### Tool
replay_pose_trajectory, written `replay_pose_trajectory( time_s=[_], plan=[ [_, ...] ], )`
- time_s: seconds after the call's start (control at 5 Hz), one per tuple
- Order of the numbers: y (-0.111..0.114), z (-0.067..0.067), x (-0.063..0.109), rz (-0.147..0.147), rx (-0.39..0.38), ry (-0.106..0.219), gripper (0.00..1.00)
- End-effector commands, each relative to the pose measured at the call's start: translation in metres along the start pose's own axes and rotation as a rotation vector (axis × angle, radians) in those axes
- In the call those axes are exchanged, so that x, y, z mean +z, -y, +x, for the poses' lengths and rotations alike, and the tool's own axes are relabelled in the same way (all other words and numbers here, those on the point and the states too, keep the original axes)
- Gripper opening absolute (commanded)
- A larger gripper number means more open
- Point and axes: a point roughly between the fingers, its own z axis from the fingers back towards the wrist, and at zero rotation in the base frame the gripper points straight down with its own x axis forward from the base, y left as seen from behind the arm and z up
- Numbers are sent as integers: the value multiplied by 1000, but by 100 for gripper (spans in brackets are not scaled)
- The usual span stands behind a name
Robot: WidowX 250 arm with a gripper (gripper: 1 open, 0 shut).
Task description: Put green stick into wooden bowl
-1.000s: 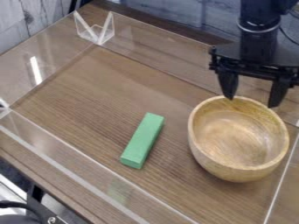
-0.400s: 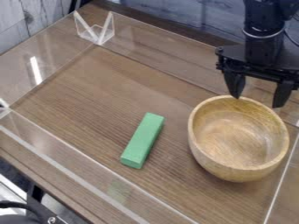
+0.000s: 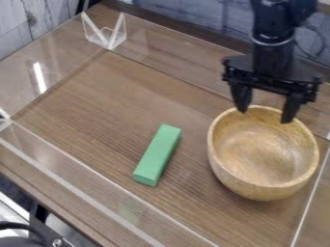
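Stick flat on table, left of bowl, apart. Gripper w/ jaws spread wide, empty, above bowl's far rim.

arm: black, cylindrical | pincer: black, two straight fingers
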Motion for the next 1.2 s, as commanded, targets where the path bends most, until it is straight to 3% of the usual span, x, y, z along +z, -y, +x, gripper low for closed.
replay_pose_trajectory(
  time_s=[0.0,0.4,0.6,0.8,1.0],
  plan=[
    [-29,-3,7,34,35,21,100],
    [-95,-32,12,113,148,35,100],
    [-116,-37,-1,141,160,27,100],
    [-126,-40,-17,175,181,24,100],
    [-128,-38,-26,182,137,10,100]
  ],
)
